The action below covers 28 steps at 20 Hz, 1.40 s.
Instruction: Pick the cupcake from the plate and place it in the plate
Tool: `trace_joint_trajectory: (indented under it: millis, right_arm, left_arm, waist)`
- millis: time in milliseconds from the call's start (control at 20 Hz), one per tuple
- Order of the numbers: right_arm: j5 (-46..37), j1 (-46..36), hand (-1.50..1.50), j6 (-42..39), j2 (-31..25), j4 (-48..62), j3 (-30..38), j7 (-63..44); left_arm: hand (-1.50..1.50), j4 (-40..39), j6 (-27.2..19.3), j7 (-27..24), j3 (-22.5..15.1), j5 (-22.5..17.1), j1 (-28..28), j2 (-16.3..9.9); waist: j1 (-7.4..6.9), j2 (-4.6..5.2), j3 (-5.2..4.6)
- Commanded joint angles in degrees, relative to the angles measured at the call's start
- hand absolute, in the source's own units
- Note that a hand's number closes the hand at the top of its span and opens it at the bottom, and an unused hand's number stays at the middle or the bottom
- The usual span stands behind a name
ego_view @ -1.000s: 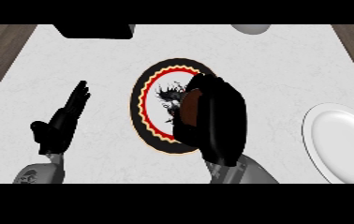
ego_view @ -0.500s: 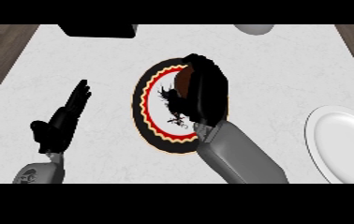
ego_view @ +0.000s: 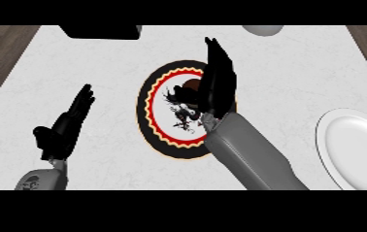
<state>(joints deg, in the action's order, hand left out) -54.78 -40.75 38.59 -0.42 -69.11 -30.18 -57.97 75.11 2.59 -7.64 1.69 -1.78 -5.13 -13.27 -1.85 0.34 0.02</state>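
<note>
The tabletop [ego_view: 301,71] is white with thin grey lines, like marble. At the top left corner and the top right corner, a bit of brown wood floor [ego_view: 14,37] shows past its edges.

In the middle lies a black plate [ego_view: 154,124] with a red and yellow ring and a dark dragon picture inside. The cupcake [ego_view: 192,86] sits on this plate, near the top. Only a small brown part of it shows, because the right hand [ego_view: 219,80] is in front of it. The right hand has its fingers straight and close together, pointing away up the tabletop. It stands just beside the cupcake, and it is hard to tell if they touch. Its grey arm comes up from the bottom edge and covers part of the black plate.

A white plate [ego_view: 344,143] lies at the right edge, well apart from the black one.

The left hand [ego_view: 68,124] rests at the left, fingers straight and up, holding nothing.

At the top edge sit a black box [ego_view: 100,31] and a grey round thing [ego_view: 261,29].
</note>
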Motion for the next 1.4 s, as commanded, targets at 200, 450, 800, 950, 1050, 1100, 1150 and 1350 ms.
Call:
trace_joint_trajectory:
  millis: [200,450,800,950,1050,1100,1150,1350]
  right_arm:
    - [3.4,8.7,-1.5,20.4,0.4,-8.4,3.5,1.8]
    - [9.8,24.8,-1.5,24.6,-2.0,-21.0,0.0,13.1]
    - [29.9,39.2,-1.5,25.7,-19.4,-34.1,-2.7,31.2]
    - [38.2,45.6,-1.5,23.3,-25.7,-42.2,-3.4,37.1]
    - [45.2,44.8,-1.5,22.8,-26.1,-37.9,-0.8,46.2]
    - [47.2,48.5,-1.5,22.4,-26.4,-39.0,-1.2,49.2]
    - [49.9,48.5,-1.5,20.2,-27.8,-37.6,0.8,51.6]
    - [55.5,52.2,-1.5,15.0,-22.9,-32.6,3.9,63.2]
  left_arm:
    - [0.0,0.4,-1.0,0.6,1.1,0.0,0.5,0.1]
    - [0.0,0.0,0.7,-2.0,2.0,-0.4,2.4,-1.3]
    - [0.0,3.9,0.6,-1.1,1.0,-0.1,5.7,0.1]
    - [0.0,1.7,-2.2,0.5,0.8,1.4,1.2,1.7]
    - [0.0,2.4,-0.3,0.1,1.6,0.4,3.6,0.7]
    - [0.0,5.3,-1.8,2.1,0.6,0.8,3.4,2.0]
    - [0.0,5.5,0.3,3.4,2.5,-0.6,2.4,-0.9]
    - [0.0,-0.5,-0.7,1.4,2.0,1.5,-1.7,1.2]
  waist:
    - [1.57,-0.3,0.09]
    - [2.55,-0.39,0.07]
    - [1.67,-0.3,0.13]
    - [2.36,-0.33,0.15]
    - [1.84,-0.29,0.14]
    - [2.0,-0.36,0.17]
    - [1.98,-0.35,0.21]
    - [2.22,-0.32,0.05]
